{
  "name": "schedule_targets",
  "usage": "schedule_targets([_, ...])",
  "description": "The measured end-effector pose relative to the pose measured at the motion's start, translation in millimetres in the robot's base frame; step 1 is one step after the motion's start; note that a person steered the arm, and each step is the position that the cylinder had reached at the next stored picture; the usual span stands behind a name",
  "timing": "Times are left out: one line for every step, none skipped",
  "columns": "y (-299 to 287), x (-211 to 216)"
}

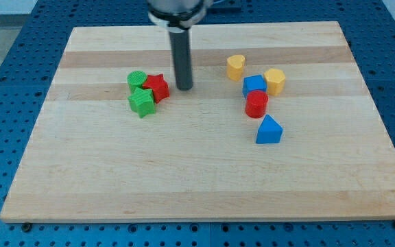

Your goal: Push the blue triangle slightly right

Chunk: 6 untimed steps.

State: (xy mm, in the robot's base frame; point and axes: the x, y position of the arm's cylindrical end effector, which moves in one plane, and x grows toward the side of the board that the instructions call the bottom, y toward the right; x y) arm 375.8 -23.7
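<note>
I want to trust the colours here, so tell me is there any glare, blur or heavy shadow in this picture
In the camera view, lighting is even and soft; the wooden board shows no glare; shadows under the blue triangle and the red star are faint; the blocks are sharp, and my tip, just right of the red star, is slightly blurred by motion; only the arm's top is cut off by the view's top.

my tip point(184, 88) by red star point(158, 86), blue triangle point(269, 130) apart

The small blue triangular plastic block point(269, 130) lies flat on the pale wooden bench point(184, 171), apex toward twelve o'clock. It sits at about four o'clock from the bench's centre, lowest of its cluster, touching nothing.
</note>
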Motion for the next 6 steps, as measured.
schedule_targets([34.5, 27.3])
schedule_targets([38.4, 62.3])
schedule_targets([50.4, 89.7])
schedule_targets([95.8, 102.8])
schedule_targets([126.1, 100.1])
schedule_targets([133.7, 76.9])
